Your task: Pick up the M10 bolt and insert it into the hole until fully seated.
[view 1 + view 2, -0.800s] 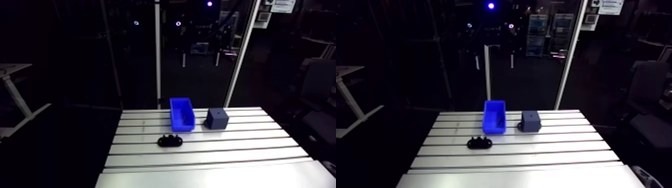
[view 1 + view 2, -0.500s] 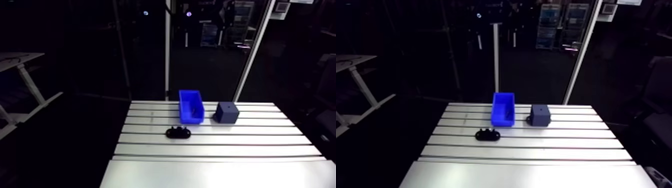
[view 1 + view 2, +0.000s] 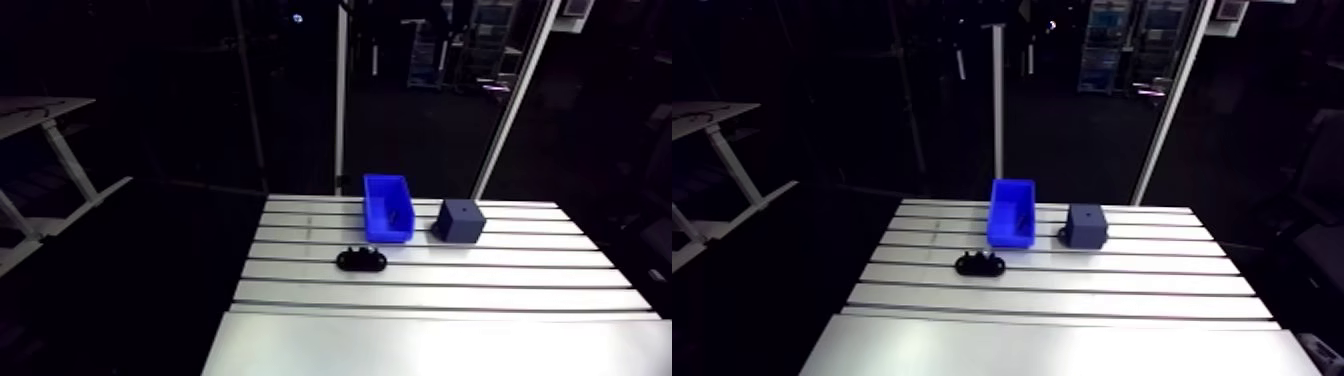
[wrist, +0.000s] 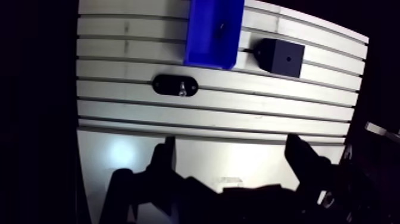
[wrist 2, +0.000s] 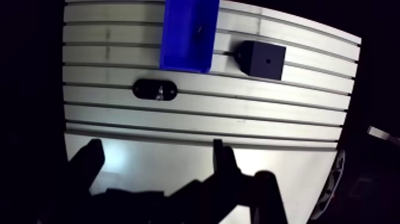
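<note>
A blue bin (image 3: pixel 388 220) stands at the back of the slotted table (image 3: pixel 440 300), and a small dark bolt-like piece (image 4: pixel 221 25) lies inside it. Right of the bin sits a dark blue block (image 3: pixel 459 220) with a small hole (image 4: pixel 288 59) in its top face. A black oval holder (image 3: pixel 361 260) lies in front of the bin, with a small shiny part (image 4: pixel 181 88) at its middle. In the wrist view my gripper (image 4: pixel 232 156) hangs high over the table's near part, well short of all three; it is open with nothing between the fingers. The arm view shows the gripper.
The table's left edge (image 4: pixel 78 89) drops into darkness. Its near half is a smooth bright plate (image 3: pixel 430 345). Long slots run across the surface between the holder and that plate.
The arm view has shifted and risen a little, so the camera has moved. The bin, the block and the holder stand where they were on the table.
</note>
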Robot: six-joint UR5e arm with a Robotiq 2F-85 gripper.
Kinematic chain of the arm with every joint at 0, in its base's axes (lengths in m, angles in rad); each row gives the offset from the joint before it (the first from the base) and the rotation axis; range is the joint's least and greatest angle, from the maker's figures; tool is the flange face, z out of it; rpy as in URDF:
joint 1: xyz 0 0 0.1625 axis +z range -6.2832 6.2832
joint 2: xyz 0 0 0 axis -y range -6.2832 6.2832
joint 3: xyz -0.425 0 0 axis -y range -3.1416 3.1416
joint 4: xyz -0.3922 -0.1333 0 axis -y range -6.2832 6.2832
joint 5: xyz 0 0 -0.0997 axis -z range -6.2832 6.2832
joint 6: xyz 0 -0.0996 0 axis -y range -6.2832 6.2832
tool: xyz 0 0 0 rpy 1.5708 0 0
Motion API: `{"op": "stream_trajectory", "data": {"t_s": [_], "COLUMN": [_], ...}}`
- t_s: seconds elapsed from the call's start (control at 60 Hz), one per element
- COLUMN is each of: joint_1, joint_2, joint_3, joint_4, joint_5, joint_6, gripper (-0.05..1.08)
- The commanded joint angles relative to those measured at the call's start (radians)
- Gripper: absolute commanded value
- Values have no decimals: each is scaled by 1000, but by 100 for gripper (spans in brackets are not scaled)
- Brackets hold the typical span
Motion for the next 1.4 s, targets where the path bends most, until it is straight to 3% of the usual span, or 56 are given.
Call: {"op": "stream_trajectory", "data": {"t_s": [0.017, 0.233, 0.367, 0.533, 0.833, 0.95, 1.15, 1.2, 1.217, 1.233, 1.25, 1.267, 1.3, 1.4], "joint_1": [0, 0, 1, 3, 2, -3, 0, 0, 0, 0, 0, -1, -2, -2], "joint_2": [-1, -10, -34, -57, -59, -58, -43, -41, -41, -39, -39, -37, -28, -7], "joint_3": [10, 58, 131, 213, 383, 437, 476, 487, 487, 493, 493, 498, 498, 506], "joint_4": [-1, -25, -131, -184, -396, -468, -528, -552, -552, -565, -565, -576, -587, -602], "joint_5": [1, 8, 14, 11, 14, 33, 43, 68, 68, 84, 84, 99, 106, 101], "joint_6": [1, 12, 10, 11, 4, 5, 14, 16, 16, 16, 16, 16, 17, 27], "gripper": [0, 0, 0, 0, 0, 0, 0, 0, 0, 0, 0, 0, 0, 0]}}
